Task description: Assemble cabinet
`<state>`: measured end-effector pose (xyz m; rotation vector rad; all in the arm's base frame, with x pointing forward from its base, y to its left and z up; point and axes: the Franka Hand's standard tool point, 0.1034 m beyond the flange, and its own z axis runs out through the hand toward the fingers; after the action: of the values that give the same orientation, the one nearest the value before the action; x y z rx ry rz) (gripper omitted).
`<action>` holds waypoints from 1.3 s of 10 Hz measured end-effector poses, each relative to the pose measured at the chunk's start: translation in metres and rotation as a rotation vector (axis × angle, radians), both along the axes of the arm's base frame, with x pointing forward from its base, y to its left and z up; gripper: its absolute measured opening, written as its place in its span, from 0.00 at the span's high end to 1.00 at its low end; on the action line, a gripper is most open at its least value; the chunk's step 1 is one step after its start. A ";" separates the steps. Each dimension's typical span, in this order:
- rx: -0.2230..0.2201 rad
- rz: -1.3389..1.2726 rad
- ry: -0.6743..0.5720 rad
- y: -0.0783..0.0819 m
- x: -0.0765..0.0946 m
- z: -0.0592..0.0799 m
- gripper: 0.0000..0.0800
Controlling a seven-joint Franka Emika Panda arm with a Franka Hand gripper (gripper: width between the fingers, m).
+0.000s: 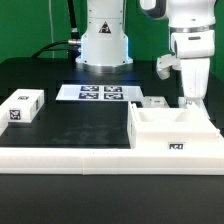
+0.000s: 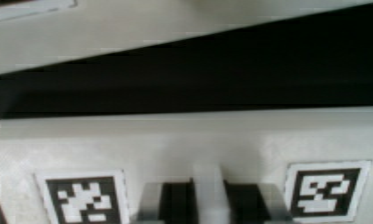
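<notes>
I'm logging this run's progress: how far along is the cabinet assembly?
Done: nothing looks joined yet. The cabinet body sits open-topped by the rail.
In hand: the gripper is down on a white tagged part behind the body. The jaws most likely grip it.
Left: a white tagged part at the exterior view's left and a small white part lie loose, unfitted.

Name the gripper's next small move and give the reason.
Probably lift the white tagged part behind the cabinet body: the gripper is closed on that part, and the wrist view shows a tagged white face close up. Most likely it already grips.
</notes>
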<state>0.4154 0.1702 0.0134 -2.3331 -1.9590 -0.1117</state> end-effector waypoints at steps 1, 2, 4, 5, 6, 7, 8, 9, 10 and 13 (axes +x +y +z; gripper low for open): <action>-0.007 -0.008 -0.002 0.000 0.001 0.008 0.91; -0.016 -0.005 -0.009 -0.002 0.002 0.017 0.91; -0.034 -0.004 -0.008 -0.012 0.005 0.030 0.91; -0.037 -0.005 -0.013 -0.019 0.005 0.033 0.91; -0.040 -0.006 -0.014 -0.026 0.005 0.033 0.91; -0.041 -0.009 -0.016 -0.033 0.007 0.035 0.91; -0.042 -0.019 -0.017 -0.037 0.009 0.036 0.91; -0.041 -0.026 -0.018 -0.039 0.011 0.036 0.91; -0.041 -0.026 -0.015 -0.039 0.010 0.035 0.91; -0.044 -0.016 -0.013 -0.044 0.013 0.035 0.91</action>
<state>0.4288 0.1264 0.0483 -2.3816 -1.9690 -0.0862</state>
